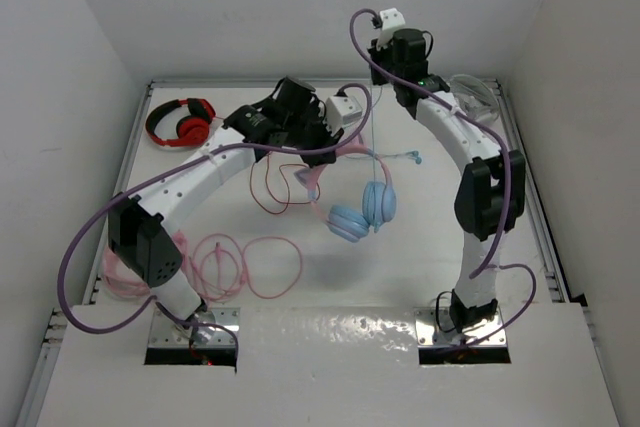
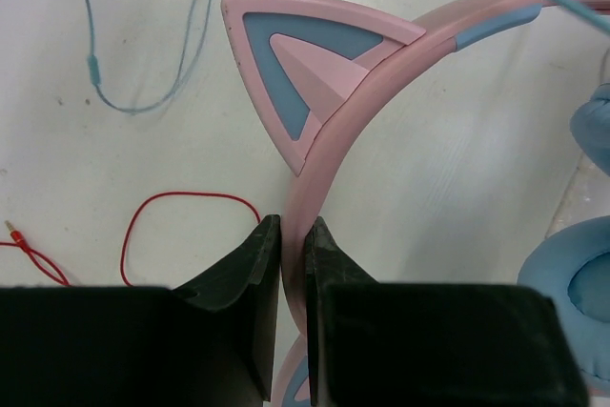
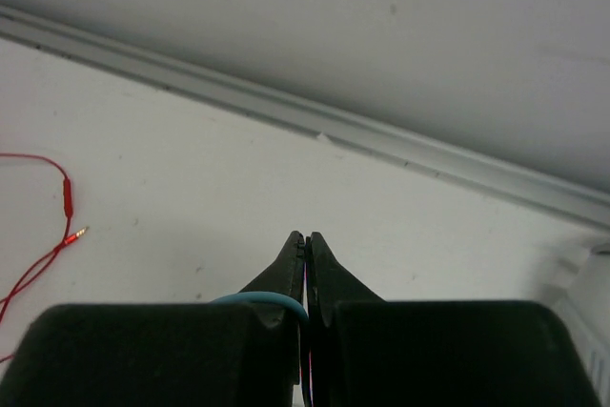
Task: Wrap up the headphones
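I hold the headphones (image 1: 365,209) above the table (image 1: 425,247): left gripper (image 2: 294,235) clenched on the headband (image 2: 381,54), right gripper (image 3: 306,247) pinching the cable (image 3: 250,300). I judge winding is beginning; next I must loop the cable around the headband, taut.

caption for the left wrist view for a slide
Left claw shut on the pink headband of the headphones, near a cat ear

Red cable (image 2: 191,194), pink cable (image 1: 222,265) crowd L of headphones (image 1: 365,209).

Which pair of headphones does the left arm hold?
The cat-eared headphones, pink band with light blue cups: the left fingers are shut on their headband. The red-and-black headphones lie untouched, far left.
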Controlling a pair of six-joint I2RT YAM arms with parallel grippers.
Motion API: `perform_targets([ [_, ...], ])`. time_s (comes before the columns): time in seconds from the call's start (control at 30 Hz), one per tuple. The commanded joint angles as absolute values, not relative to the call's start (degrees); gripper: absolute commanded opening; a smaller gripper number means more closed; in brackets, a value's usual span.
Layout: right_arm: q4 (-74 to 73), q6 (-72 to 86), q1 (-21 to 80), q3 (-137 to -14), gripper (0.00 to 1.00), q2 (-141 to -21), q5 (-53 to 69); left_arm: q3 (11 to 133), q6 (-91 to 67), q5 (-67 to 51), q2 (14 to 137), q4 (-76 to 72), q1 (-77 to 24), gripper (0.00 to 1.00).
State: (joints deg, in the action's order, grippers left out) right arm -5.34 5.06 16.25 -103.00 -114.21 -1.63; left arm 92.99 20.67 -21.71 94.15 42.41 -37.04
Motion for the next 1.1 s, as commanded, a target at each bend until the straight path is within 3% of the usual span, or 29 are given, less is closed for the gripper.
perform_targets([
  [0.0, -0.3, 9.0, 15.6, -99.8, 0.00, -112.8, -1.8, 97.4, 19.7, -29.4, 90.6, 44.8, -37.3, 0.00],
  [0.2, 2.3, 12.1, 15.5, -96.1, 0.00, -114.3, -0.2, 101.8, 16.4, -30.6, 89.1, 45.7, -34.4, 0.00],
  [0.53, 11.9, 19.2, 15.5, -86.2, 0.00, -112.9, 6.2, 99.6, 6.6, -22.9, 87.3, 40.6, -26.2, 0.00],
  [1.07, 14.9, 24.0, 14.7, -82.8, 0.00, -115.2, 4.4, 98.8, 2.3, -20.8, 83.9, 39.4, -21.1, 0.00],
])
